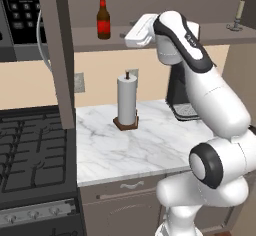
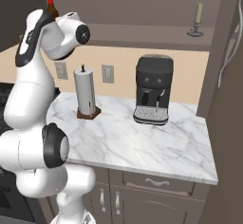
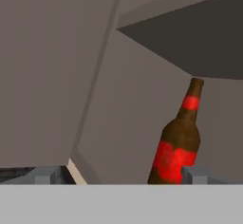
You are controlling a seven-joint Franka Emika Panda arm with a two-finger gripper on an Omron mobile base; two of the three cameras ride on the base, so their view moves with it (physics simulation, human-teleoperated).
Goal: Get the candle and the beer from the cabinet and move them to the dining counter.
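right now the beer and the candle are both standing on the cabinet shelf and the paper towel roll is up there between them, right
Not quite. The beer and the candle do stand on the cabinet shelf, but the paper towel roll is not up there: it stands below on the marble worktop, as the left base view shows.

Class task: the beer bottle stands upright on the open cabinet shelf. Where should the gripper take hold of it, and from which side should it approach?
Grip the beer around its labelled body, probably just below the shoulder, coming in level from the open front of the cabinet. It stands upright with the shelf's back wall behind it, and the open gripper already faces it.
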